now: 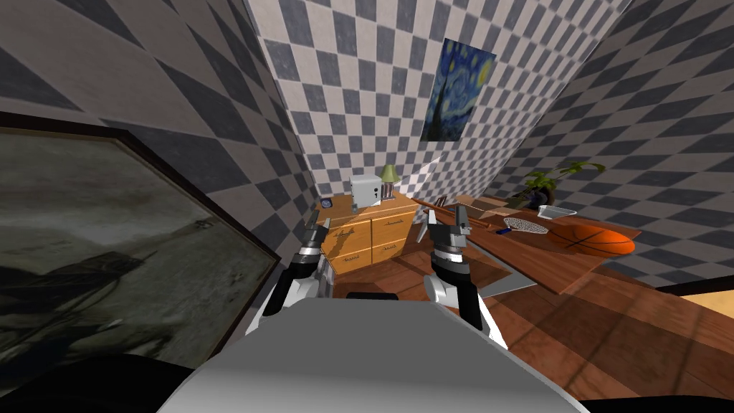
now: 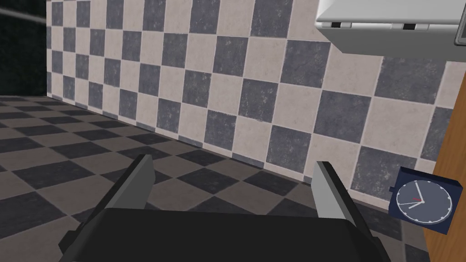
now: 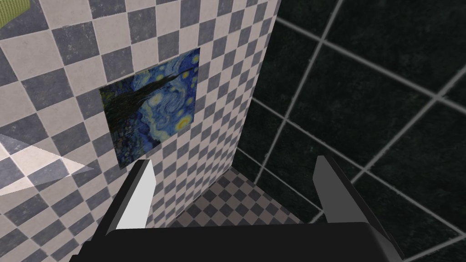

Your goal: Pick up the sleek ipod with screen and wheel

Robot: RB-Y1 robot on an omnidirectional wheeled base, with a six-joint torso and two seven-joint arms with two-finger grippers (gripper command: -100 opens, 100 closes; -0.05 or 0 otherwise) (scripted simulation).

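A wooden dresser stands ahead against the checkered wall. On its top are a white box-like appliance, a small green lamp and a dark blue clock. My left gripper is raised in front of the dresser's left end, open and empty. In the left wrist view this gripper faces the wall, with the clock and the dresser's edge off to one side. My right gripper, also, is open and empty before the dresser's right end. Small dark items beside the dresser are too small to identify.
A long wooden table runs along the right wall. It carries a basketball, a mesh paddle, a clear tray and a potted plant. A large dark framed picture is close on my left. The floor is wood.
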